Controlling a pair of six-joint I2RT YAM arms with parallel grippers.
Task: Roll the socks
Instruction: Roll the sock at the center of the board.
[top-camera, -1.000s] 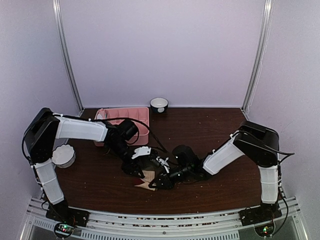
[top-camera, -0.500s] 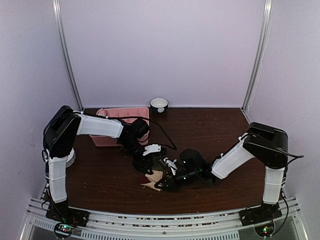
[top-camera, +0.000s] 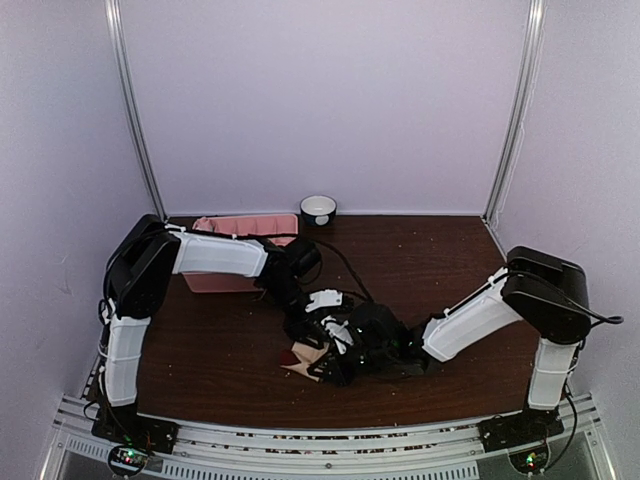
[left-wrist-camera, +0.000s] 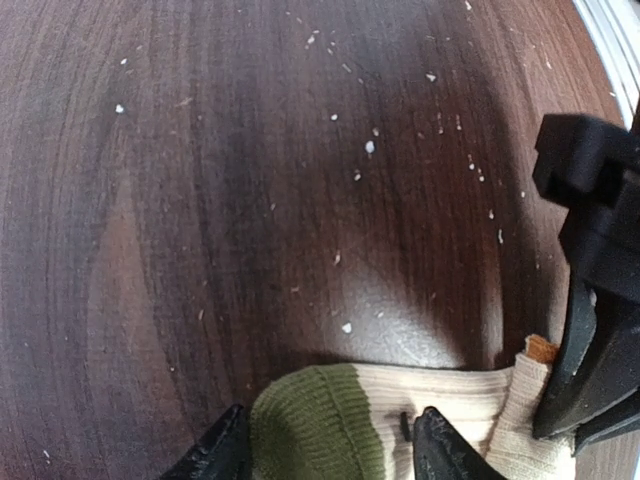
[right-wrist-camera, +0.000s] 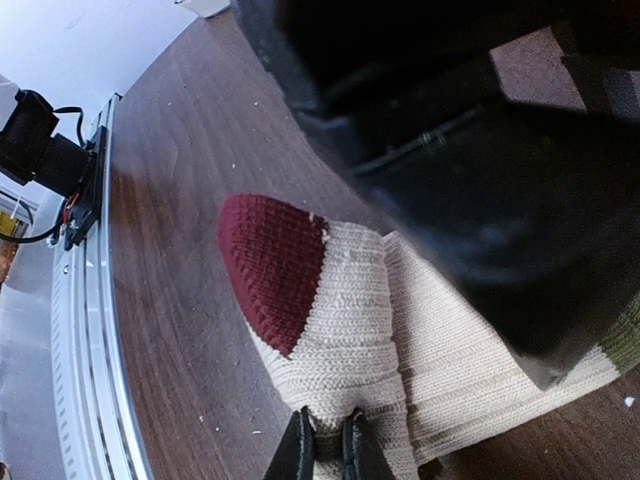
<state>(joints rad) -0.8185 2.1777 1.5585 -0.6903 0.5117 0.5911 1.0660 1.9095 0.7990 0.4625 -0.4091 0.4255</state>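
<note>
One tan sock lies near the table's front middle, with a maroon toe and a green cuff. My left gripper comes down on it from behind. In the left wrist view its jaws stand open astride the cuff end, one finger beside the green edge and the other resting on the tan ribbing. My right gripper is shut on a fold of tan fabric just below the toe, where the sock is doubled over. In the top view it reaches in from the right, low over the table.
A pink divided tray stands at the back left, just behind the left arm. A small white bowl sits at the back wall. The right gripper's black body crowds the left wrist view's right edge. Crumbs speckle the dark wood.
The left arm has swung right and its gripper has come over the sock's cuff end. The right gripper kept its pinch and shifted slightly right with the sock.
</note>
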